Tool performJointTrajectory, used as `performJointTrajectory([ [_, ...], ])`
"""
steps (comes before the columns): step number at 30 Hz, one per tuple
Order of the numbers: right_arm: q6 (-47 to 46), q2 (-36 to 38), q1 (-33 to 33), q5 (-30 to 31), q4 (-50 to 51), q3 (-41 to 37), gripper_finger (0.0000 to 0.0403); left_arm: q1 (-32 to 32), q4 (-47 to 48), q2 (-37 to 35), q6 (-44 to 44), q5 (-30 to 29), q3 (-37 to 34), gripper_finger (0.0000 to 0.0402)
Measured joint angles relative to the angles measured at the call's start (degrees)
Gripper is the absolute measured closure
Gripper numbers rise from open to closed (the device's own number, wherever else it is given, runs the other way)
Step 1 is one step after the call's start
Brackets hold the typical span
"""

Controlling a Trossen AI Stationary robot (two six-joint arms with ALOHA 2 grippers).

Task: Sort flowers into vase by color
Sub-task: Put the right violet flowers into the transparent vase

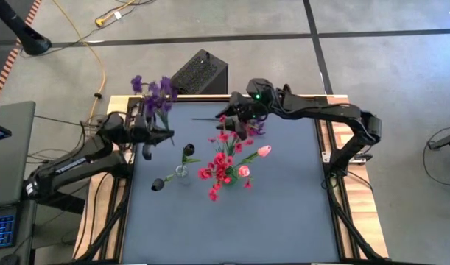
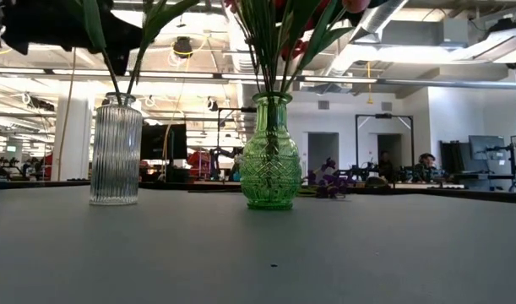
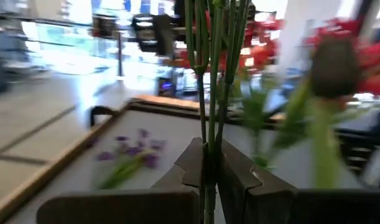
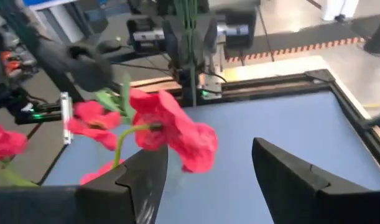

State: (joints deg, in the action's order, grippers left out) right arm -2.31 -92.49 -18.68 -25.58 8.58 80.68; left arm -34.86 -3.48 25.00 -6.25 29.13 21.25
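The left gripper [image 1: 149, 131], at the table's 10 o'clock, is clamped on the green stems of the purple flowers [image 1: 155, 90]; in the high view their long axis runs toward 12 o'clock, blossoms leading. The left wrist view confirms the fingers [image 3: 239, 186] pinching those stems [image 3: 209, 93], and shows more purple blossoms [image 3: 130, 149] lying on the table. The right gripper [image 4: 205, 165], near 12 o'clock, stands open by red blossoms [image 4: 171, 127]. The low view shows the clear vase [image 2: 116, 150] and green vase [image 2: 270, 152], stems upright.
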Motion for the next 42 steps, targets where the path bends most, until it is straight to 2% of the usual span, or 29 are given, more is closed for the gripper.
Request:
performJointTrajectory([
  [3, 0.54, 0.11, 1.20, 0.00, -0.30, 0.00, 0.0143, 3.02, -1.13, -1.66, -2.34, 2.32, -2.00, 0.0394],
  [7, 0.85, -0.37, 2.81, 0.04, -0.16, 0.00, 0.0143, 8.73, -10.44, -2.63, -7.07, 2.49, -7.81, 0.0394],
  [11, 0.85, -0.45, 4.04, 0.17, 0.05, 0.00, 0.0143, 13.72, -22.99, -2.53, -9.92, 0.09, -14.07, 0.0394],
  [15, 0.83, -0.45, 4.92, 0.39, 0.02, 0.00, 0.0143, 17.25, -28.81, -2.54, -9.92, -3.92, -18.10, 0.0394],
  [19, 0.83, -0.45, 5.25, 0.41, 0.06, 0.00, 0.0143, 20.46, -30.02, -2.49, -10.42, -7.70, -20.63, 0.0394],
  [26, 0.81, -0.45, 4.92, 0.53, 0.02, 0.00, 0.0143, 25.27, -30.92, -2.52, -8.43, -13.22, -20.65, 0.0394],
  [34, 0.81, -0.45, 4.71, 0.57, 0.02, 0.00, 0.0143, 27.22, -28.95, -2.52, -7.83, -13.70, -20.67, 0.0394],
  [42, 0.79, -0.45, 4.71, 0.57, 0.02, 0.00, 0.0143, 28.52, -24.80, -2.49, -4.28, -17.84, -20.71, 0.0394],
])
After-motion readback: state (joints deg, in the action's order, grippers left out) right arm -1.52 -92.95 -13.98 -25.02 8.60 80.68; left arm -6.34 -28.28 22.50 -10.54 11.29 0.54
